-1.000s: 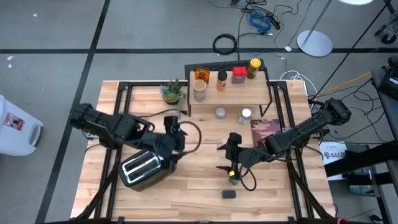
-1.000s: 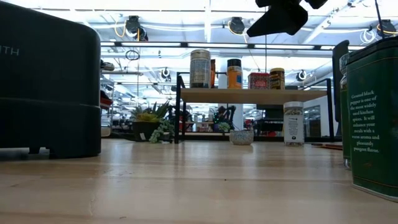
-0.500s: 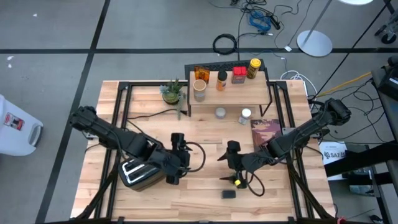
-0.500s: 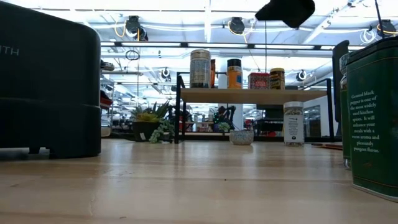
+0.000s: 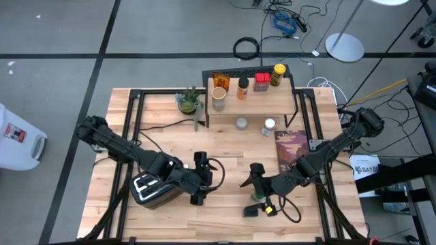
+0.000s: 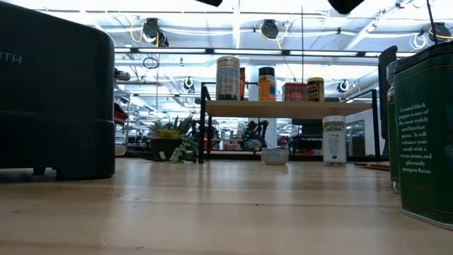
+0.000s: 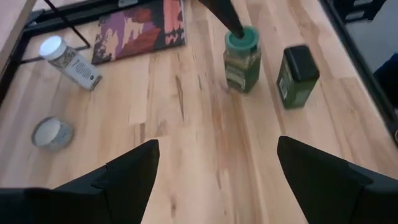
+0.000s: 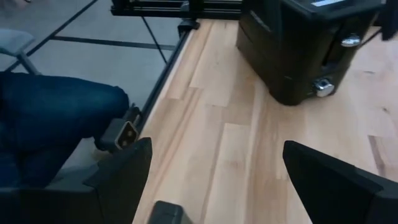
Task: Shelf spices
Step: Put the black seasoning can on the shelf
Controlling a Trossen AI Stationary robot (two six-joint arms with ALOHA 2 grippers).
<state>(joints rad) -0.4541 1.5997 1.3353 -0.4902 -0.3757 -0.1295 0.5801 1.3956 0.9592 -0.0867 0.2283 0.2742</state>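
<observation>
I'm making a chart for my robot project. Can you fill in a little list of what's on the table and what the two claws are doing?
shelf: five spices on top
under the shelf: a round tin and a white-capped bottle
front of table: green-lidded jar, dark green tin
toaster: front left
plant: left of the shelf
left gripper: open, empty, beside the toaster
right gripper: open, empty, near the jar and tin
</observation>
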